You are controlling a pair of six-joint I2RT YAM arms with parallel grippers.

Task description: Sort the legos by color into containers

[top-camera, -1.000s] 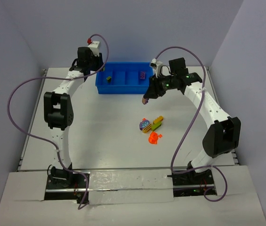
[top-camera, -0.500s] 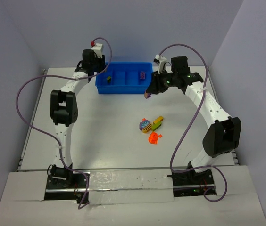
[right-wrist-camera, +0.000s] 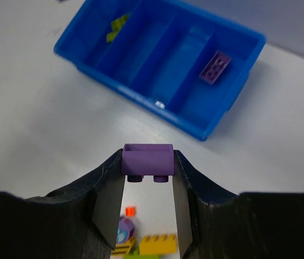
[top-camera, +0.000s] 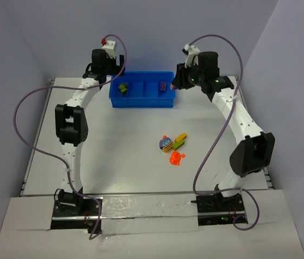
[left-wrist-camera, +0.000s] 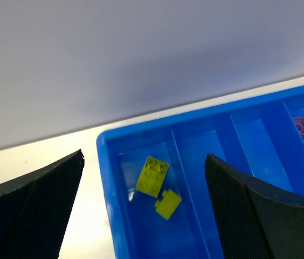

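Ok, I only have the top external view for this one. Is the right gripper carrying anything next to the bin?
Observer: Yes. The right wrist view shows the right gripper shut on a small purple brick, pinched between the two fingertips.
Operator: And the left gripper, is it holding anything?
Observer: No. In the left wrist view the left gripper is open with nothing between its fingers. Two olive-green bricks lie in the end compartment of the blue bin below it.
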